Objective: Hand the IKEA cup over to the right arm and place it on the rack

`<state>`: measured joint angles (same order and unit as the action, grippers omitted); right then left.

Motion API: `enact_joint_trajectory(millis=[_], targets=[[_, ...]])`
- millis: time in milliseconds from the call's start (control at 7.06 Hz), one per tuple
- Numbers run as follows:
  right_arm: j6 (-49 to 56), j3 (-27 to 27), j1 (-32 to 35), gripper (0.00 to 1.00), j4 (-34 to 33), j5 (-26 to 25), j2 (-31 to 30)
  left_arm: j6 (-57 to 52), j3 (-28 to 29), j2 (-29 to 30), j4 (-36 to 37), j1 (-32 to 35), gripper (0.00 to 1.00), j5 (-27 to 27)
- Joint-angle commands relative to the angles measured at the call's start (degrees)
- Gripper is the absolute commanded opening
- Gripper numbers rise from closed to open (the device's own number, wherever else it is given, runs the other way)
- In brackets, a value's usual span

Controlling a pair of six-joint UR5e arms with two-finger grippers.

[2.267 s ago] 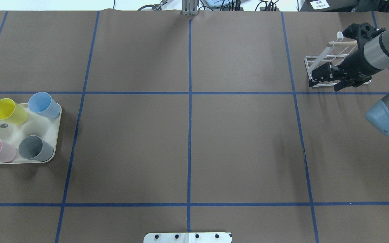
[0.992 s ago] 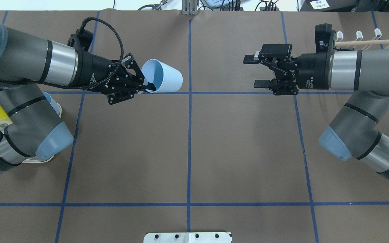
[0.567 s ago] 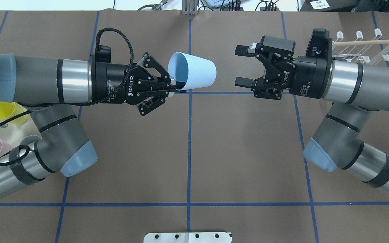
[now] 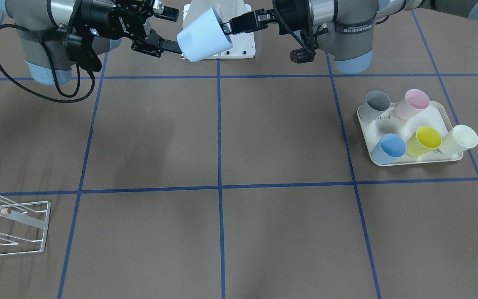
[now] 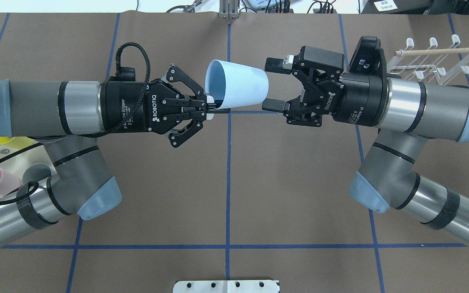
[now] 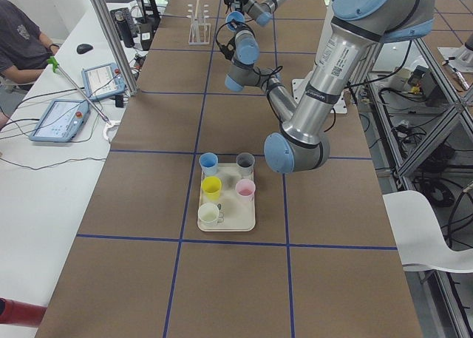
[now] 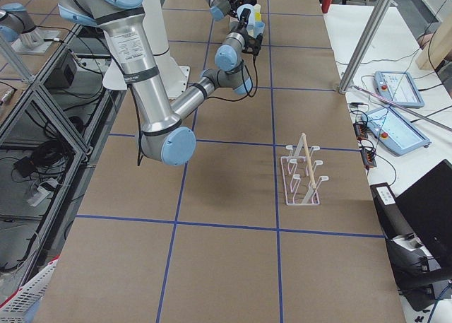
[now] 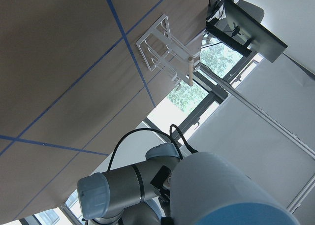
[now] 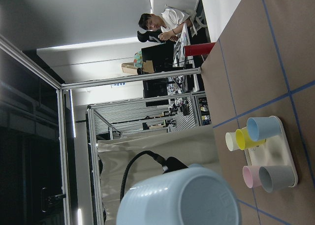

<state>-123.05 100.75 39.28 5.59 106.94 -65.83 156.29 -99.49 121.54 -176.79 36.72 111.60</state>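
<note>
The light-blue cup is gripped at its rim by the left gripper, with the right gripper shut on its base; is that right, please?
No: the overhead view shows the right gripper open, its fingers either side of the cup's base.

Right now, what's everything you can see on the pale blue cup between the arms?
The cup is a pale blue, tapered tumbler, plastic-looking, smooth and empty. It hangs on its side above the middle of the table, mouth towards the left gripper, which pinches the rim with one finger inside and one outside. Its flat base points at the right gripper, whose open fingers flank the base; whether they touch it is unclear.
</note>
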Motion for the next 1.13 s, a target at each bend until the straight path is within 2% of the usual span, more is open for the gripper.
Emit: enact_joint_trajectory(millis=[0, 708, 850, 992], targets=[[0.0, -0.11, -0.78, 0.99, -0.06, -0.24, 0.97, 2.44, 0.09, 0.01, -2.51, -0.77, 0.0, -1.65], [0.0, -0.29, -0.87, 0.99, -0.06, -0.59, 1.67, 3.58, -0.17, 0.18, -4.44, -2.97, 0.0, -2.53], [0.09, -0.29, -0.87, 0.96, -0.06, -0.59, 1.59, 3.67, -0.17, 0.18, -5.05, -2.97, 0.0, -2.62], [0.09, -0.29, -0.87, 0.87, 0.12, -0.59, 1.58, 3.67, -0.17, 0.18, -5.06, -2.97, 0.0, -2.62]])
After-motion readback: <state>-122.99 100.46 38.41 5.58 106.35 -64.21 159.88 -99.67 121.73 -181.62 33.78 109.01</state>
